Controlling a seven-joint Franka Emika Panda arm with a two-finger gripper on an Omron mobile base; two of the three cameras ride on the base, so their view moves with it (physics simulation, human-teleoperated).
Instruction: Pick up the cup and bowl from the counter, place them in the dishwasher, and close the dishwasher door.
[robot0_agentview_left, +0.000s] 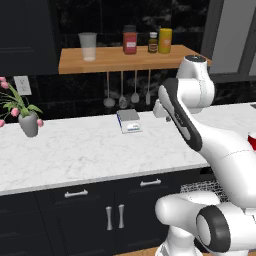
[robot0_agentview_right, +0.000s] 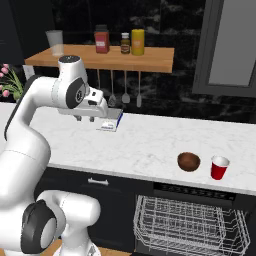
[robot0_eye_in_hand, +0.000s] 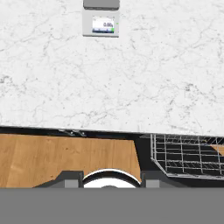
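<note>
**Robot arm above a marble counter, cup and bowl waiting at the far end**

Taking the small kitchen scale as the landmark: to its left a grey vase of pink tulips stands on the white marble counter. The gripper hangs just left of the scale, above the counter, holding nothing; I cannot tell how wide its jaws stand. Well to the right of the scale sits the dark-brown bowl, upright, with the red cup just beside it on the right. Below them, the dishwasher shows its wire rack pulled out.
</note>
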